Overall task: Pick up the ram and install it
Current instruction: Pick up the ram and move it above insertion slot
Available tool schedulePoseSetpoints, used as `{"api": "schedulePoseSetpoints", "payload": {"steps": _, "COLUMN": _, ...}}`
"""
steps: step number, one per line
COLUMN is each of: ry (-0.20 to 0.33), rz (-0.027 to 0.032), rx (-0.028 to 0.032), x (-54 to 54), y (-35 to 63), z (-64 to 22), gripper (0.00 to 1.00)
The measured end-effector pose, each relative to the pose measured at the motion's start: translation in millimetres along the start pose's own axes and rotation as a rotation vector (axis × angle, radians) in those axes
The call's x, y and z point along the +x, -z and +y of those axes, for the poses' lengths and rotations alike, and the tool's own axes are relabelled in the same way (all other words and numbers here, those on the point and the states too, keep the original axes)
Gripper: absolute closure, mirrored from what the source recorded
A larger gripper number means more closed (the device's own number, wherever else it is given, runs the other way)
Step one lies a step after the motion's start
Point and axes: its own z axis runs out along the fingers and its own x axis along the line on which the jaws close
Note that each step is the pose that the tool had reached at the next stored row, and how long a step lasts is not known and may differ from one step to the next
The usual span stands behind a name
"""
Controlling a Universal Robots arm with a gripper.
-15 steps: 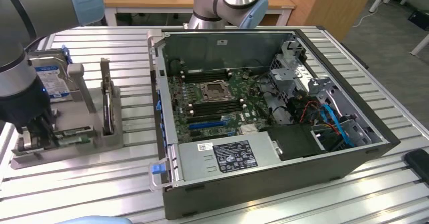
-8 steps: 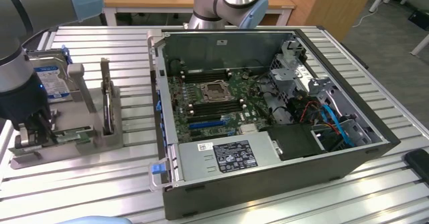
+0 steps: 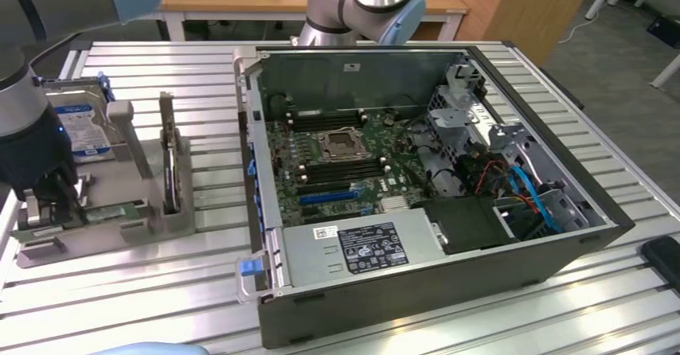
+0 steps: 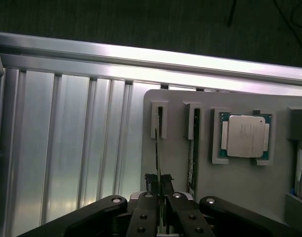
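Slatted metal table [image 3: 138, 291] bears grey parts holder [image 3: 159, 221] and open computer [image 3: 447, 279].

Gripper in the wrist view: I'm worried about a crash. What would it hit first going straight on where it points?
The gripper would probably meet the ram first, edge-on between its jaws, then the gray tray behind it; depth is unclear.

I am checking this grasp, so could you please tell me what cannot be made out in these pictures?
Wrist view: the ram stands edge-on, chips unseen; the pincer covers its near end.
Wrist view: the hard drive is cut off by the picture's edge.
Exterior view: the pincer's own body hides what it grips.
Exterior view: the motherboard slot latches are too small.
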Motion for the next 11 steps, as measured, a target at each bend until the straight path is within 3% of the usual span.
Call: {"api": "schedulePoseSetpoints", "payload": {"steps": 11, "ry": 0.000, "rz": 0.0000, "rx": 0.0000, "x": 0.1, "y": 16.8, "z": 0.6, "gripper": 0.87}}
